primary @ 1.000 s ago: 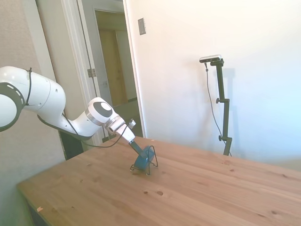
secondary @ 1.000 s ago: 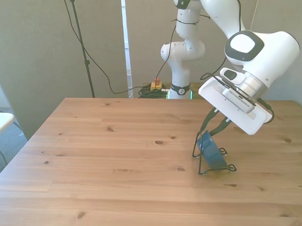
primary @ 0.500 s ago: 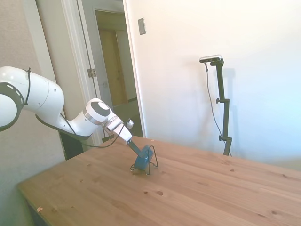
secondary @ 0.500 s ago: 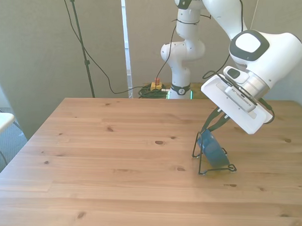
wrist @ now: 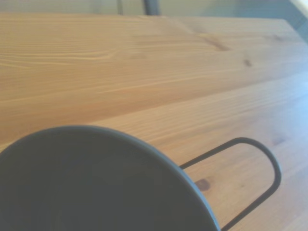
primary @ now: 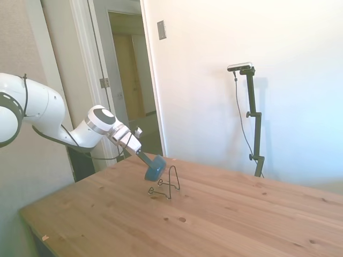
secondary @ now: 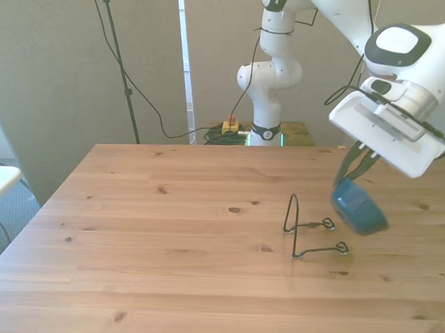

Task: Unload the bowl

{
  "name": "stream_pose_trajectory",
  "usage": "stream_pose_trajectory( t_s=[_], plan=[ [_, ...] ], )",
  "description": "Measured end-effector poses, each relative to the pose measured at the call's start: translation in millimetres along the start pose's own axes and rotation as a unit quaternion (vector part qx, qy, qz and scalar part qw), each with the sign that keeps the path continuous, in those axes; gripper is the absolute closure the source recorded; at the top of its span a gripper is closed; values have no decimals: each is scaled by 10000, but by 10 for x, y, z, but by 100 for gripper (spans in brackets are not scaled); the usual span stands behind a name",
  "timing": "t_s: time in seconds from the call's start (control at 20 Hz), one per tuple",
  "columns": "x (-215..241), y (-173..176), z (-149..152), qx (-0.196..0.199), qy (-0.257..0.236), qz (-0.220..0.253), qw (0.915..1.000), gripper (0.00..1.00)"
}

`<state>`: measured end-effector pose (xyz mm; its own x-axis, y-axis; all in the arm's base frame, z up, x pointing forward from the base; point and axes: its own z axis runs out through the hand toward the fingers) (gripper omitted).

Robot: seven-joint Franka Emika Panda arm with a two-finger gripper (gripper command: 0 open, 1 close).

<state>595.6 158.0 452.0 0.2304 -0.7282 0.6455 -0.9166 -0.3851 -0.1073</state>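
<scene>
The small blue-teal bowl (secondary: 358, 208) hangs tilted in the air, clear of the thin black wire rack (secondary: 308, 231), toward the front view's right of it. My gripper (secondary: 355, 173) is shut on the bowl's rim and holds it just above the table. In the side view the bowl (primary: 155, 167) floats to the left of the rack (primary: 167, 184), off the wood. The lower left of the wrist view is filled by the bowl's dark inside (wrist: 91, 185), with a loop of the rack (wrist: 250, 168) beyond it.
The wooden table (secondary: 169, 238) spreads wide around the rack. A door frame and open doorway (primary: 126, 75) stand behind the arm in the side view. Cables trail on the wooden stand by the robot base (secondary: 265, 87).
The bowl has been lifted out of the wire rack and carried toward the front view's right. The arm has drawn back with it. The rack now stands empty.
</scene>
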Motion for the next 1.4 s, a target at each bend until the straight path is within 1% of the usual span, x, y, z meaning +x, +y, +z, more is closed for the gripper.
stream_pose_trajectory(
  t_s=[0.15,0.2,0.3,0.4,0.55,0.65,0.8,1.05,1.2,1.4],
  plan=[
    [118,304,-299,494,-533,-242,9971,100],
    [266,469,-334,625,-735,-279,9949,100],
    [553,797,-313,771,-1075,-298,9908,100],
    [762,1158,-211,887,-1482,-410,9841,100],
    [869,1690,125,919,-2063,-636,9721,100],
    [955,1907,308,843,-2264,-653,9682,100],
    [990,2011,502,743,-2524,-589,9630,100],
    [881,1963,931,636,-3127,-456,9466,100],
    [919,1902,1221,620,-3450,-369,9358,100],
    [914,1857,1510,459,-3662,-206,9292,100]
  ],
)
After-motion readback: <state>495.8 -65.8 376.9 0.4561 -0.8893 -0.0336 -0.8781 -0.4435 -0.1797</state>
